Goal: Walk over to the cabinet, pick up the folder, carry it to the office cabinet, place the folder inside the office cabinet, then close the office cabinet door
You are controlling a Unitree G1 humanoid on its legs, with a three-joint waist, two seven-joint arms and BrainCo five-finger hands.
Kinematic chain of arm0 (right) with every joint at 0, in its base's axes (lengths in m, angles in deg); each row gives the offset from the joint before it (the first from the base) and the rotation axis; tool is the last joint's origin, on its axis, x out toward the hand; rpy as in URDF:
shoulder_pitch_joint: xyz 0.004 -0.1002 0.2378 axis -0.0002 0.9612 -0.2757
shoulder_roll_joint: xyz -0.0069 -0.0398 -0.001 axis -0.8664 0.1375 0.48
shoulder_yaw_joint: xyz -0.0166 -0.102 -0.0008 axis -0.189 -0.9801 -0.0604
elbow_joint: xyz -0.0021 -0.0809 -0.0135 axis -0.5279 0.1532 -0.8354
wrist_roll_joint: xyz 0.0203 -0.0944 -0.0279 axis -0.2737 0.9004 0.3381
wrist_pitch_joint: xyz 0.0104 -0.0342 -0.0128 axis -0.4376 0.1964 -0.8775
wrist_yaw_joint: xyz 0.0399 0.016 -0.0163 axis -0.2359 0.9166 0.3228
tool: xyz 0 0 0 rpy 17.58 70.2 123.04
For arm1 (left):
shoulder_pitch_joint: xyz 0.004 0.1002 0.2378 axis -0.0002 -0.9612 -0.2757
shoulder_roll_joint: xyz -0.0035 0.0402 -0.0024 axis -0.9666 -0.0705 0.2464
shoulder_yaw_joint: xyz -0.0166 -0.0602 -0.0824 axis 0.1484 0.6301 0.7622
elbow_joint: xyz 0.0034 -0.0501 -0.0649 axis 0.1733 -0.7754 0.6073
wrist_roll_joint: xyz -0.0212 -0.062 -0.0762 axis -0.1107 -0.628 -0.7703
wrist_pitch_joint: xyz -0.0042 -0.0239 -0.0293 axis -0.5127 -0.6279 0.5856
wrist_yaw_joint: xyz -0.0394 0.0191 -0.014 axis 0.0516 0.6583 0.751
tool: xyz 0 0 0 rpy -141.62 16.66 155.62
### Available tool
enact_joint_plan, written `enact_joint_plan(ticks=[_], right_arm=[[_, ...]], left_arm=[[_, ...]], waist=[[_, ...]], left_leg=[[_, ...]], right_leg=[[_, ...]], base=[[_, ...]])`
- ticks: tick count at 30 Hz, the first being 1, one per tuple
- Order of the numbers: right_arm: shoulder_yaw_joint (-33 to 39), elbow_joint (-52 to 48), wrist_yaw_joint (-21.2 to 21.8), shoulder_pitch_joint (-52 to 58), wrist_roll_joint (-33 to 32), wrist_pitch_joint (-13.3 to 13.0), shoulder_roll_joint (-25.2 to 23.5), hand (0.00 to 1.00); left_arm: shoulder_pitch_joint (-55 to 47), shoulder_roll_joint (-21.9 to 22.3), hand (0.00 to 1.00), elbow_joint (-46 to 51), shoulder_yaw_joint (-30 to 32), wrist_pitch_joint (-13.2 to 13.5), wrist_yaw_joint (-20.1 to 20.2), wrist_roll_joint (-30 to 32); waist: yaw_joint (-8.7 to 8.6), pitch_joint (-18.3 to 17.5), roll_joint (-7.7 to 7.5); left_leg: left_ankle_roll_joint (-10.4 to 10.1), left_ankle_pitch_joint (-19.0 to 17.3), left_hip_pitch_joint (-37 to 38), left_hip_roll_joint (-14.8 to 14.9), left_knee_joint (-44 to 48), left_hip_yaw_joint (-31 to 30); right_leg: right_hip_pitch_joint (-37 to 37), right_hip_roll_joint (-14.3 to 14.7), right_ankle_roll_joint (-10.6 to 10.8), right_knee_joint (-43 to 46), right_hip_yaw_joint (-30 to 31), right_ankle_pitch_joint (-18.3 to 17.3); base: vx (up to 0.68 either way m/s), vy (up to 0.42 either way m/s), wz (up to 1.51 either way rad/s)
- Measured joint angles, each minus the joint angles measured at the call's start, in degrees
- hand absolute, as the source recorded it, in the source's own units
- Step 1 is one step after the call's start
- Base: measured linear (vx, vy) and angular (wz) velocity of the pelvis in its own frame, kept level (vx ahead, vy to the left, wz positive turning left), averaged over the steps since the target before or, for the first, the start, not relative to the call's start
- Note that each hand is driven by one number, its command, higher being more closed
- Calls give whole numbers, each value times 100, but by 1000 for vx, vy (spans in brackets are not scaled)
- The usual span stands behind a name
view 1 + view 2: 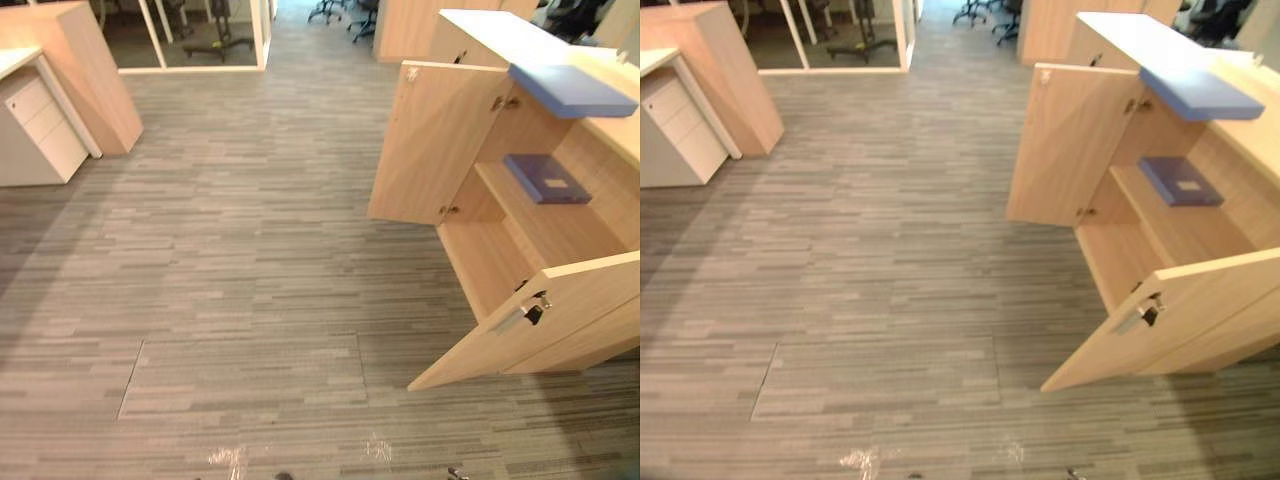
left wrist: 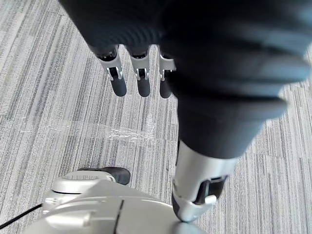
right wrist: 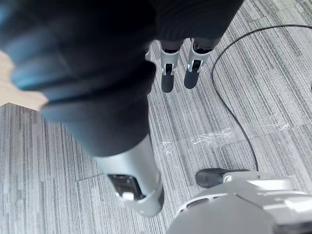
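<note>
A white drawer unit (image 1: 40, 125) stands at the far left, just beside a wooden panel (image 1: 85, 70). Far off, office chairs (image 1: 340, 12) stand on the striped grey carpet (image 1: 250, 250).

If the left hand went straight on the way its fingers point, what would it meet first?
Probably the grey carpet: the left hand points its relaxed fingers down at it, nothing between, though depth is unclear.

The left robot hand (image 2: 141, 80) hung pointing downward, its fingers straight and relaxed, the thumb set apart from them. The right robot hand (image 3: 168, 78) hung likewise, fingers loose and uncurled, thumb apart.
</note>
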Motion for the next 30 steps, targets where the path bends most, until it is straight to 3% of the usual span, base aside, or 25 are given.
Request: enact_joint_plan(ticks=[1,3,4,5,8,11,12,14,16,17,18,20,21,23,26,30], right_arm=[[12,-2,15,0,-53,0,-1,0],[20,-19,19,-6,-36,1,3,0],[33,-19,19,-56,-15,11,20,0],[28,-9,21,-73,83,28,22,0],[0,-5,27,-103,109,51,25,0],[-1,-4,15,-103,127,76,75,0],[-13,12,13,-109,136,78,98,0],[-40,94,26,-182,200,77,-46,0],[-46,128,76,-268,227,83,-12,0],[-44,145,123,-347,243,83,28,0],[-44,153,133,-374,250,84,41,0],[-24,140,209,-469,286,88,159,0],[9,96,223,-474,282,86,206,0],[17,-61,232,-471,273,77,252,0],[-44,-130,235,-563,265,35,251,0],[-41,-140,234,-737,195,1,269,0]], left_arm=[[15,-5,0,16,2,2,4,-20],[59,-5,0,38,27,7,35,-19],[82,15,0,57,47,17,35,-34],[71,6,0,53,51,27,31,-34],[48,-11,0,4,52,22,26,-33],[-31,34,0,-82,48,-11,25,-31],[-33,28,0,-94,48,-18,13,-27],[0,-101,0,-92,53,-18,24,3],[43,-103,0,-90,6,-16,46,-5],[36,-76,0,-91,-22,-11,53,-7],[33,-65,0,-94,-22,-11,54,-7],[27,9,0,-190,-27,-6,80,-8],[27,31,0,-202,-76,-5,96,-6],[28,29,0,-195,-188,-1,124,23],[85,10,0,-176,-301,32,160,47],[142,49,0,-218,-285,3,162,58]], waist=[[-1,48,-14],[21,148,-30],[18,185,-4],[16,182,-5],[12,191,-9],[0,161,77],[28,135,128],[22,18,-125],[35,-15,-136],[74,-55,-70],[79,-61,-54],[96,-124,117],[77,-113,185],[-18,-95,282],[-89,-77,317],[-120,131,375]], left_leg=[[-170,-110,-229,-6,553,68],[-271,-189,-600,-2,1415,249],[-208,-321,-829,71,1958,368],[-5,-520,-973,184,1966,380],[60,-515,-1197,390,1399,208],[-123,-111,-1146,600,296,-63],[-65,509,-1088,614,236,137],[216,236,-1113,257,312,422],[387,-46,-1066,85,480,697],[438,-190,-1007,28,510,954],[459,-207,-974,13,493,1011],[640,-212,-527,-111,188,1408],[681,-221,-273,-138,70,1465],[746,-252,293,-168,-222,1420],[745,-253,639,-116,-452,1406],[634,-320,862,79,-611,1415]], right_leg=[[15,-58,4,67,-44,-57],[167,-166,-96,103,-76,-202],[240,-220,-68,138,-84,-240],[242,-272,-21,157,-79,-269],[199,-444,131,228,25,-363],[198,-693,477,276,260,-497],[216,-800,621,269,363,-538],[119,-1165,722,269,441,-451],[89,-1440,885,299,523,-367],[-104,-1589,914,498,635,-348],[-156,-1620,919,585,657,-344],[-711,-1856,902,1737,652,-338],[-928,-1950,778,2366,448,-281],[-1281,-2184,386,3800,-322,-587],[-1699,-2079,431,4201,-1171,-984],[-2191,-1645,422,3372,-1585,-977]], base=[[-82,53,29],[-48,70,22],[1,72,9],[4,70,2],[83,161,-14],[219,304,-35],[294,387,-51],[336,360,-44],[287,265,-58],[281,274,-75],[276,278,-90],[281,277,-87],[266,246,-63],[261,190,-18],[253,54,5],[179,-135,-1]])
